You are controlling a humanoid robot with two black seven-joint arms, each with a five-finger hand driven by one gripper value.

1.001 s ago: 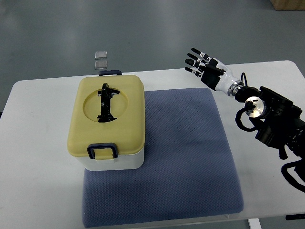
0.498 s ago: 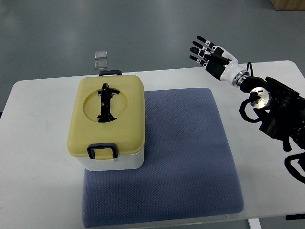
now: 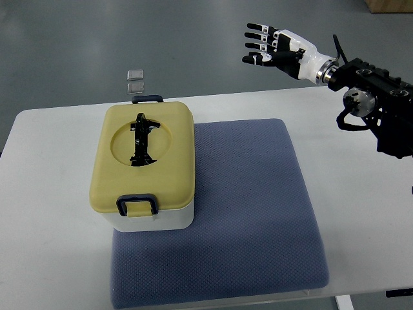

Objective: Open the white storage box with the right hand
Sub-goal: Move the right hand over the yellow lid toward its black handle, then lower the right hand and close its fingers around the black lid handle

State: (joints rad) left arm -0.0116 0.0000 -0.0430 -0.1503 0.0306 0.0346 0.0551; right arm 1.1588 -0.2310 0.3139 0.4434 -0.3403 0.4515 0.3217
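The white storage box [image 3: 155, 218] with a yellow lid [image 3: 145, 158] sits on the left part of a blue mat [image 3: 251, 213]. The lid is closed, with a black folded handle [image 3: 141, 139] in its round recess and dark latches at the near [image 3: 136, 206] and far [image 3: 148, 99] ends. My right hand [image 3: 266, 45] is raised beyond the table's far edge, well right of the box. Its fingers are spread and hold nothing. Its arm [image 3: 374, 97] comes in from the right edge. The left arm is out of view.
The white table [image 3: 51, 213] carries the mat. Two small clear square pieces [image 3: 136, 80] lie on the grey floor beyond the table's far edge, behind the box.
My right hand has risen and moved up and away past the table's far edge, turning its fingers to point left. The box has not moved.
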